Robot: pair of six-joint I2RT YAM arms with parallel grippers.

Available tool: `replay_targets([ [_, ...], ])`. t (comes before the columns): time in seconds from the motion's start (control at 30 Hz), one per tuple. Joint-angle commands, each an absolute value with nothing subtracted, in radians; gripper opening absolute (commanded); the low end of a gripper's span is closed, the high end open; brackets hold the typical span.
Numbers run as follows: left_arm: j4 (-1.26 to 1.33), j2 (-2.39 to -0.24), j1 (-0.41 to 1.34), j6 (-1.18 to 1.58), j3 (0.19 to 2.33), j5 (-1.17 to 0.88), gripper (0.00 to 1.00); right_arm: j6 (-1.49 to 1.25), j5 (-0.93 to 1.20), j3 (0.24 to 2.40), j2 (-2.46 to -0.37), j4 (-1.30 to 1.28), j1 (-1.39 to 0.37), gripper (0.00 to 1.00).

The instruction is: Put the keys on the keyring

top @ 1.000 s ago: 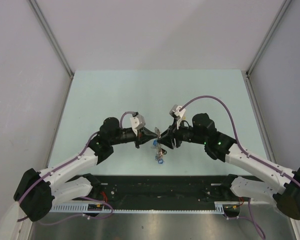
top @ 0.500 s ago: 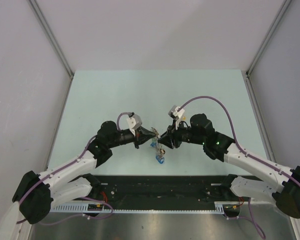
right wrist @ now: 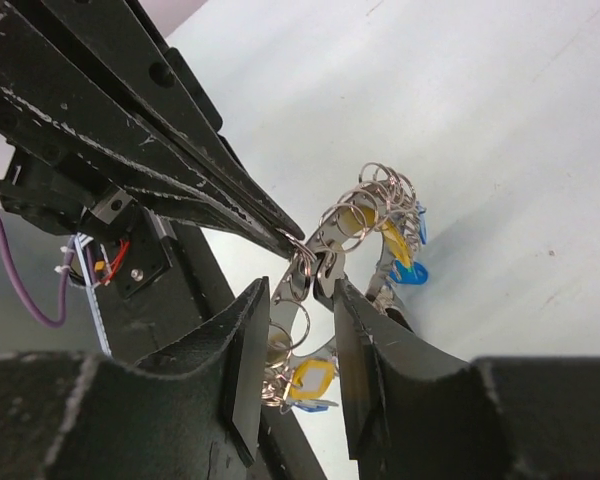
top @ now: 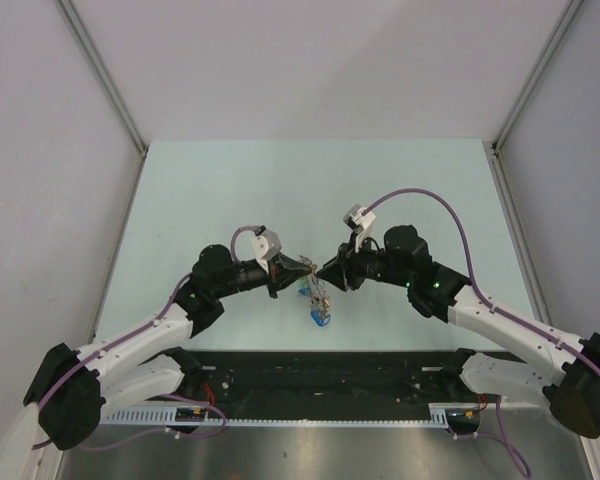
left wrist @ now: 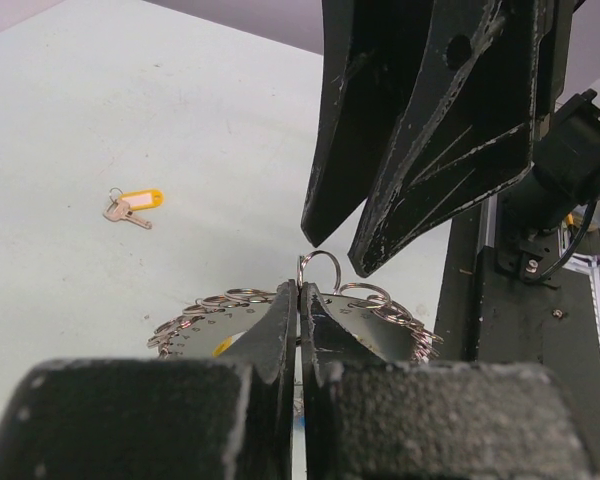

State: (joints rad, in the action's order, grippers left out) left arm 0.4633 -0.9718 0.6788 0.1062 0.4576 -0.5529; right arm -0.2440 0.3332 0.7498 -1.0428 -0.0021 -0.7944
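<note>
Left gripper (left wrist: 300, 292) pressed together, pinching keyring (left wrist: 205, 325) by flat grey rim, mid-air. Right gripper (right wrist: 298, 290) part spread, thin wire loops (right wrist: 300, 262) between its fingers, can't tell if gripped. Yellow/blue plastic-headed keys (right wrist: 405, 255) dangle. Yellow-tagged loose key (left wrist: 130, 208) on pale counter (left wrist: 180, 110).

Left gripper (top: 308, 268) and keyring (top: 318, 291) slightly leftward.

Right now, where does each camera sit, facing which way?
Top external: high behind the robot, facing down at the table; both arms show.
Left wrist: left arm, facing past the left gripper, shut on the keyring.
Right wrist: right arm, facing past the right gripper at the keyring.
Shared: all show the keyring and both grippers.
</note>
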Motion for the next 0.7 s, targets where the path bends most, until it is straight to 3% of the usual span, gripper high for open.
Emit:
replay_targets([
  [0.0,0.571,-0.937,0.684,0.126,0.465,-0.560,0.01,-0.264,0.362,0.744,-1.058,0.078,-0.796,0.35],
  [0.2,0.583,-0.937,0.684,0.133,0.462,-0.554,0.00,-0.250,0.385,0.746,-1.063,0.077,-0.796,0.15],
  [0.23,0.584,-0.937,0.684,0.136,0.462,-0.552,0.00,-0.249,0.385,0.746,-1.058,0.074,-0.796,0.07],
  [0.3,0.587,-0.939,0.683,0.143,0.462,-0.546,0.00,-0.241,0.382,0.745,-1.045,0.063,-0.796,0.00],
  [0.67,0.630,-0.928,0.680,0.213,0.425,-0.398,0.00,-0.118,0.382,0.735,-0.947,-0.027,-0.796,0.00],
])
